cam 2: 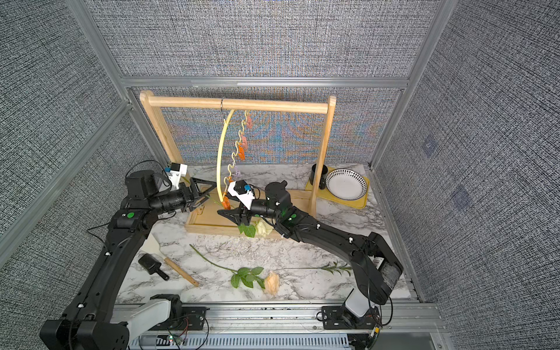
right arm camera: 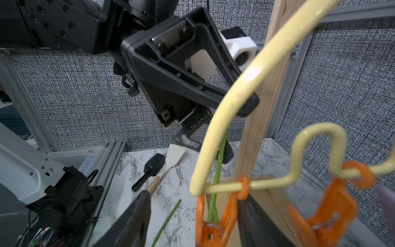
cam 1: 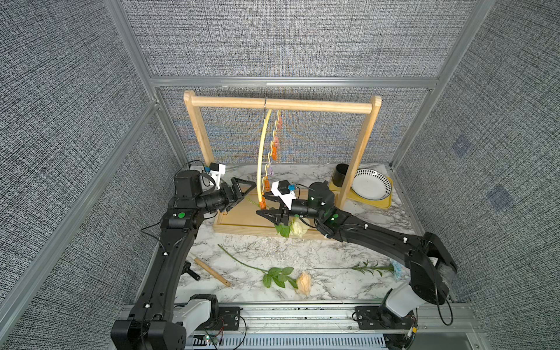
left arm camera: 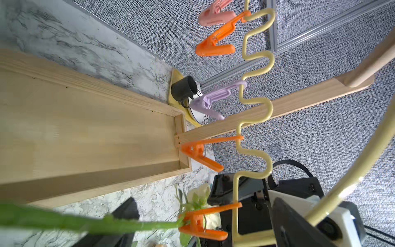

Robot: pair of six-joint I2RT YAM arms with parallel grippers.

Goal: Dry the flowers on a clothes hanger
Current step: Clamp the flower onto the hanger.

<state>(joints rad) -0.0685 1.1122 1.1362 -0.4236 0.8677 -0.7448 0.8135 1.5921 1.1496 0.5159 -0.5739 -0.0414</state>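
Note:
The pale yellow clothes hanger (cam 1: 261, 151) (cam 2: 222, 145) hangs by its hook from the wooden rack. Its lowest orange clip (cam 1: 263, 203) (left arm camera: 196, 222) (right arm camera: 213, 226) is closed on the green stem (left arm camera: 128, 224) of the cream-white rose (cam 1: 298, 228) (cam 2: 263, 228), whose bloom droops over the rack base's front edge. My left gripper (cam 1: 247, 194) (right arm camera: 237, 130) is open, and the stem's free end passes between its spread fingers. My right gripper (cam 1: 263, 206) (right arm camera: 193, 201) is open around that orange clip. The peach rose (cam 1: 304, 281) and the pale blue bloom (cam 1: 397, 269) lie on the marble table.
The light-wood rack (cam 1: 281, 105) stands on its tray-like base (cam 1: 242, 221) at the back. A black cup (cam 1: 342, 175) and a patterned plate (cam 1: 370, 184) sit on a yellow tray (cam 1: 385, 202) at the back right. A wooden-handled spatula (cam 2: 178, 269) and a black scoop (cam 2: 151, 265) lie front left.

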